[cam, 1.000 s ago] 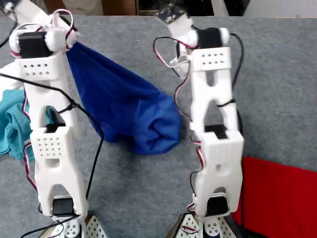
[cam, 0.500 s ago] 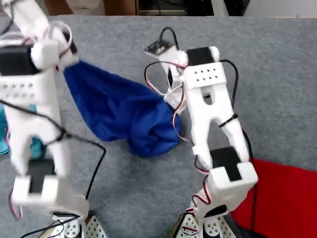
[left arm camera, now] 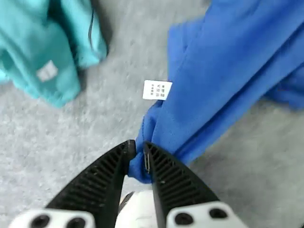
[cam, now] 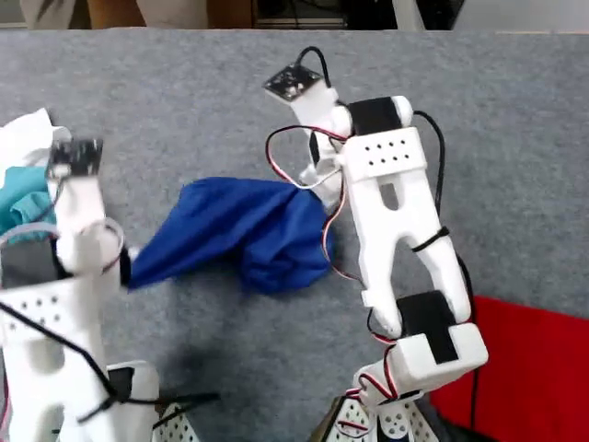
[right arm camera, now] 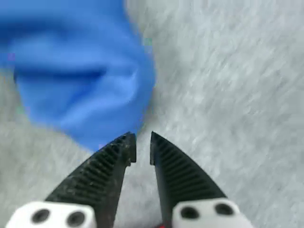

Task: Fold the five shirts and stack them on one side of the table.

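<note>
Near the middle of the bench (cam: 479, 110) the blue shirt (cam: 248, 230) lies bunched in a lump, with one end stretched out toward my left arm. My left hand (left arm camera: 140, 152) is clamped on that end, a fold of cloth pinched between the jaws just below the white label (left arm camera: 157, 90). My right hand (right arm camera: 142, 142) sits at the shirt's rounded far edge, jaws only narrowly apart with nothing between them. I judge this as the spreading step: the shirt has to be pulled flat before any fold. Next I would need the right hand to take the opposite edge, then draw the two apart. The teal shirt (left arm camera: 47, 47) and red shirt (cam: 525, 368) wait at the sides.
</note>
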You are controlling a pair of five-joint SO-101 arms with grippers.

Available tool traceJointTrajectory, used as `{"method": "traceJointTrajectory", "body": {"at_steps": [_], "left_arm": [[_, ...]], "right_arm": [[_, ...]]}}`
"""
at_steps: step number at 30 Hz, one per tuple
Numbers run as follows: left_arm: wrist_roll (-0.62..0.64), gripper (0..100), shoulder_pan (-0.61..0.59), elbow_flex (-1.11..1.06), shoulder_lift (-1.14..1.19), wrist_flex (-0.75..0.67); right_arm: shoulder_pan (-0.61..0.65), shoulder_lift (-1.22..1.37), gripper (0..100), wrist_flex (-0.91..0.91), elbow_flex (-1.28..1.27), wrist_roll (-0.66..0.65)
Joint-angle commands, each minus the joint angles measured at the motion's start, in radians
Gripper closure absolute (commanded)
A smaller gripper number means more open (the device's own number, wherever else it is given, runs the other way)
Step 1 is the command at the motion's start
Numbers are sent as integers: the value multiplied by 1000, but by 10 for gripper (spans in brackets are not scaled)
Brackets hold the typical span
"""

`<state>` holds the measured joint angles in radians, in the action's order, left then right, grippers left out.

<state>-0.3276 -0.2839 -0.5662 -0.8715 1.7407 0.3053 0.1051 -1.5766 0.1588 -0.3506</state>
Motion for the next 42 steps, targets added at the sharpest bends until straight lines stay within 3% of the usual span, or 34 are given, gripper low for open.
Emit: {"method": "traceJointTrajectory", "body": {"at_steps": [1, 5, 9, 11, 14, 17, 20, 25, 34, 42], "left_arm": [[-123, 981, -101, -112, -125, -12], [-161, 981, -178, -130, -194, -12], [-163, 981, -218, -130, -208, -12], [-163, 981, -236, -130, -209, -12], [-161, 981, -270, -130, -211, -12], [-161, 981, -299, -130, -209, -12], [-160, 981, -302, -175, -208, -40], [-158, 981, -304, -356, -206, -216], [-158, 981, -304, -402, -205, -322], [-158, 981, -321, -391, -205, -376]], "right_arm": [[53, 94, 875, 101, 2, 37], [93, 325, 807, 150, 51, 58], [120, 542, 804, 106, 193, 44], [137, 618, 843, 14, 283, 14], [153, 687, 998, -130, 414, -26], [136, 688, 997, -213, 464, -18], [104, 581, 995, -210, 329, -26], [101, 314, 995, -183, -45, -61], [13, -159, 991, 51, -651, -236], [-24, -447, 849, 38, -616, -256]]}}
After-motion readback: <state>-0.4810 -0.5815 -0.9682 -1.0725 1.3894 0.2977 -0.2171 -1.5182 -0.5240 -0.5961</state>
